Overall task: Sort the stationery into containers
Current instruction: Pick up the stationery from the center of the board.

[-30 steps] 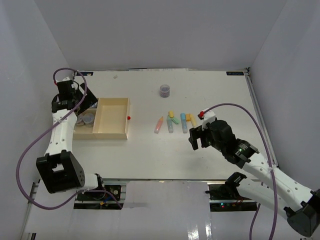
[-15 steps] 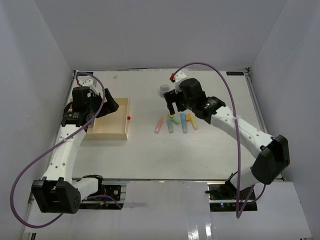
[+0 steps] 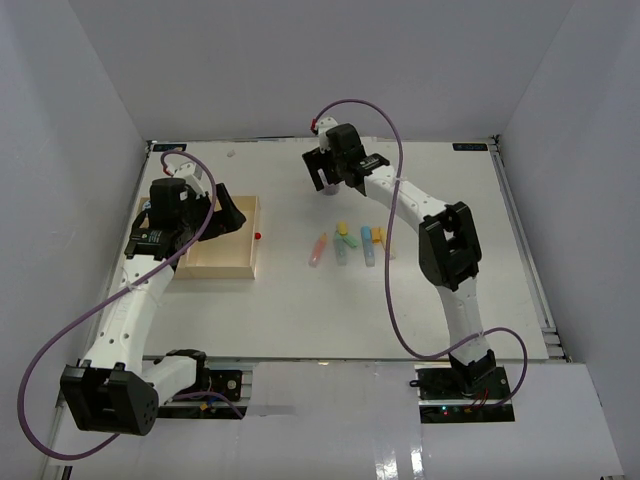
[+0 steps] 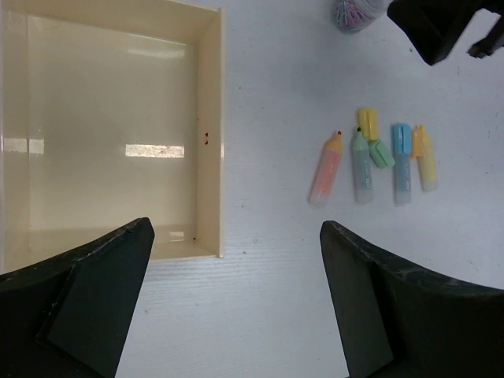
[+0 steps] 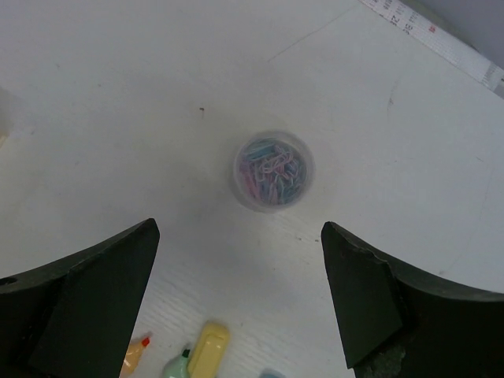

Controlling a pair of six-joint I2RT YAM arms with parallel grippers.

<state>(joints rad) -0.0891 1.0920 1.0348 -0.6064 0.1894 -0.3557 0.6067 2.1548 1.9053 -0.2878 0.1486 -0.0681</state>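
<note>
Swung far since earlier, the right tool [image 5: 238,236] hangs spread above the paper-clip jar [image 5: 272,171]; the left tool [image 4: 236,228], also spread, hangs over the beige tray [image 4: 209,142].

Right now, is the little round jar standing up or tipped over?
Standing up. The right wrist view looks down on the jar and shows its whole round top, not a long side.

The tray [image 4: 209,118] is shallow, rectangular, pale beige plastic with thin walls. To the right of the tray, well apart from it, four short markers lie flat side by side: a pink marker [image 4: 326,168], a green marker [image 4: 361,169], a blue marker [image 4: 402,163] and a yellow marker [image 4: 426,157]. A small yellow piece [image 4: 367,124] lies at the green marker's far end. Farther back and right of the tray stands a clear round jar [image 5: 273,171] of coloured paper clips.
</note>
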